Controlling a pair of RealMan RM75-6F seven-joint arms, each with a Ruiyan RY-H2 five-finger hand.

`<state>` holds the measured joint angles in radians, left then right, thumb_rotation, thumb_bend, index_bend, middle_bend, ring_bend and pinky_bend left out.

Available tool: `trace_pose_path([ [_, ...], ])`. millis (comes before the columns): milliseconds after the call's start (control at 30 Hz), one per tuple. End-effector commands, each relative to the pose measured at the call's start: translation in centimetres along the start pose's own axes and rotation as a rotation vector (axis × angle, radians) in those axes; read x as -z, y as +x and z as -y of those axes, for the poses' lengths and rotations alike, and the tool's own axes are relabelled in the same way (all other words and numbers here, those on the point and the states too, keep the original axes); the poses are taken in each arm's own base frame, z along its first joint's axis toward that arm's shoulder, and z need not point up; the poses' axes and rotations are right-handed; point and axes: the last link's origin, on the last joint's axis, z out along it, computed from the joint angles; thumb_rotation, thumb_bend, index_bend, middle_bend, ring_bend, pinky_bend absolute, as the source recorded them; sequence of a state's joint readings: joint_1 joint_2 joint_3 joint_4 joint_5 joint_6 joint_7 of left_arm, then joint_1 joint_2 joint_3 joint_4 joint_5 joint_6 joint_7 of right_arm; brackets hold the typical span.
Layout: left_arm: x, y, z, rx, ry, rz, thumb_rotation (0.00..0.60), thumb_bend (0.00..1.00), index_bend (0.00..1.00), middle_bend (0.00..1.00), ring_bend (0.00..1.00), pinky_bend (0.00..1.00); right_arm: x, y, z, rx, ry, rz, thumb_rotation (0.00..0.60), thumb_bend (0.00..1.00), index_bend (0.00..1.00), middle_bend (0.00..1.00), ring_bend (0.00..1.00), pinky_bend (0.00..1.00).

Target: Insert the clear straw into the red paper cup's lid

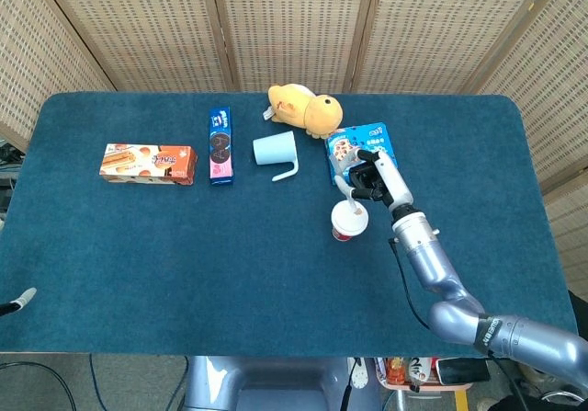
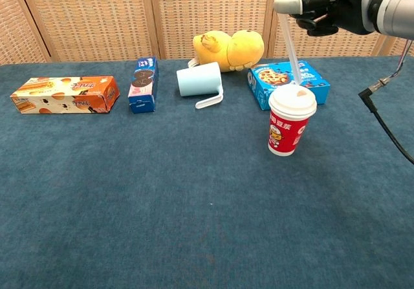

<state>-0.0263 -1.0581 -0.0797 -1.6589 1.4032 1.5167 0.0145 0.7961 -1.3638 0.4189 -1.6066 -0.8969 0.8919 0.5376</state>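
A worktop (image 1: 110, 273) covered in dark teal carpet stands before folding woven-cane screens (image 1: 294, 25) with pale wooden frames, evenly lit.

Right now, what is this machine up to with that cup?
The robot's right hand holds a clear straw above a red paper cup with a white lid. The straw slants down and its lower end is at the lid, though it is hard to tell whether it has gone in. The other things on the table, such as the light blue mug and the yellow plush toy, lie untouched behind. Only the tip of the left hand is visible, at the left edge.
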Motion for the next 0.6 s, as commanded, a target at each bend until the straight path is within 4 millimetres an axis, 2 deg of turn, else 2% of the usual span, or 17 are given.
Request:
trace_pose_path([
  [33,0.0,0.0,0.0,-0.001,0.000,0.001,0.600,0.16,0.00,0.00,0.00,0.00,0.0,0.0,-0.1,-0.001,-0.002,0.002,0.600,0.55,0.71,0.93,0.87,1.00],
  [600,-0.1,-0.1,0.0,-0.001,0.002,0.006,0.600,0.16,0.00,0.00,0.00,0.00,-0.1,-0.5,-1.2,0.041,-0.008,0.016,0.600,0.55,0.71,0.93,0.87,1.00],
])
